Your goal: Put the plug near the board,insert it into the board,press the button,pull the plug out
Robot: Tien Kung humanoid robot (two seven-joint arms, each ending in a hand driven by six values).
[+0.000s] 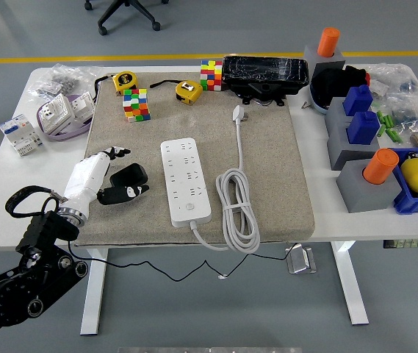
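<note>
While resting on the mat (267, 176), left hand (113, 180) lay loosely open, grasping a black object. Just right of it, white power strip (185, 181); farther right, coiled cable (236, 206); beyond, up and right, the unplugged plug (239, 112).

On the desk (3, 193): 1 power strip (186, 181), 1 plug (239, 112), 2 tape measures (124, 80) (187, 91), 2 puzzle cubes (136, 104) (210, 74), 2 orange cylinders (328, 42) (380, 166), 2 blue blocks (356, 99) (364, 127).
</note>
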